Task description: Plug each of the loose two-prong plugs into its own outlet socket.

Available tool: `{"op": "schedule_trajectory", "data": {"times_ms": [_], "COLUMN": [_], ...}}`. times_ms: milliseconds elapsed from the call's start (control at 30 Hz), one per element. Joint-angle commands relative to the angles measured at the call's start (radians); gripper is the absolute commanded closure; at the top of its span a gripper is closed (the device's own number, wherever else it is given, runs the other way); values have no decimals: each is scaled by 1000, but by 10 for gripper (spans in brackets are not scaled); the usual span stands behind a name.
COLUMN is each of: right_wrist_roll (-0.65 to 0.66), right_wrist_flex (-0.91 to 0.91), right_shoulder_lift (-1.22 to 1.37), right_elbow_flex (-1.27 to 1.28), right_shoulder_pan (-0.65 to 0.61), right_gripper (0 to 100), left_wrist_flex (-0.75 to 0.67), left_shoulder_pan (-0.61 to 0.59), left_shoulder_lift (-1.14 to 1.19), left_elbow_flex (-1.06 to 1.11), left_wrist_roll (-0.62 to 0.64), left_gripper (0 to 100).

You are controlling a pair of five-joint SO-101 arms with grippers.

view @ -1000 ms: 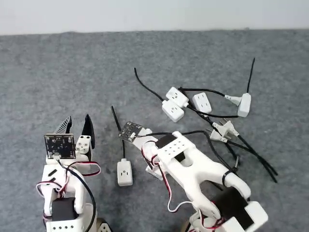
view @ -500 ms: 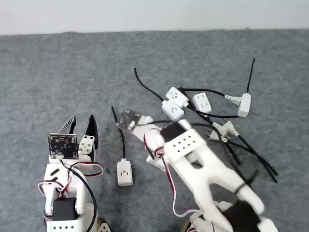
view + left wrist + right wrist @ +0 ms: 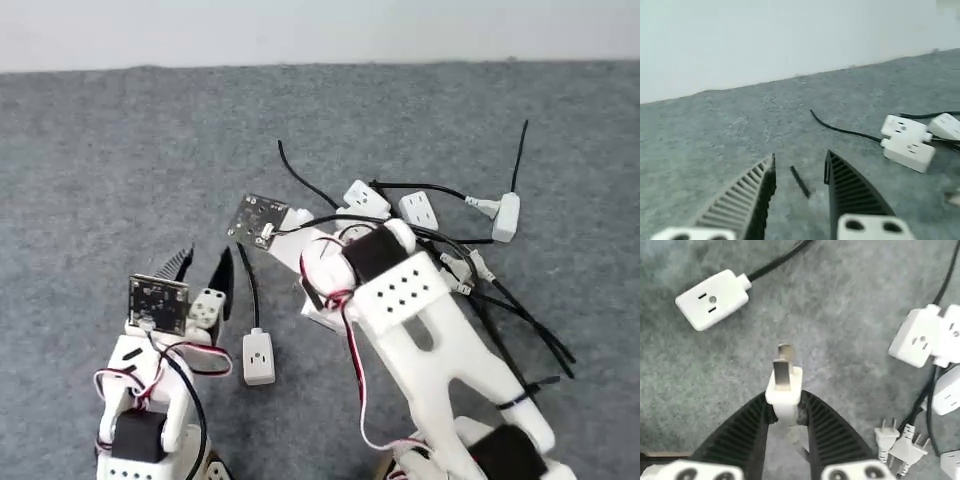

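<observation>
Firmly, the right gripper (image 3: 785, 407) clamped a plug (image 3: 783, 387) between its jaws, prongs pointing outward over the carpet (image 3: 850, 300). A socket (image 3: 712, 299) lay flat nearby. The left gripper (image 3: 800, 160) was held above the carpet, jaws moderately apart and empty. Two more plugs (image 3: 900, 442) lay beside other sockets (image 3: 920, 342).

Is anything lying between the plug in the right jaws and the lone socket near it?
Nothing visible. Bare carpet lies between the prongs of the plug and the lone socket, whose cord leaves from its nearer end.
</observation>
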Motion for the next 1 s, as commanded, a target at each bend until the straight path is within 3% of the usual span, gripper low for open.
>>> {"op": "schedule_trajectory", "data": {"times_ms": [0,167,600,967], "right_wrist_roll": [9,-38,-54,-44], "right_wrist_flex": [-12,-5,-4,71], "right_shoulder_lift": [27,31,31,30], "right_elbow_flex": [-89,-127,-155,-206], "right_shoulder_pan": [7,-76,-88,-124], "right_gripper": [990,990,990,990], "left_wrist_flex": [60,124,167,48], "left_shoulder_pan": [86,196,206,201], "left_shoulder_lift": [0,0,0,0], "left_elbow_flex": [-88,-140,-177,-27], "left_wrist_roll": [-28,-83,-117,-181], "left_gripper": [830,830,831,830]}}
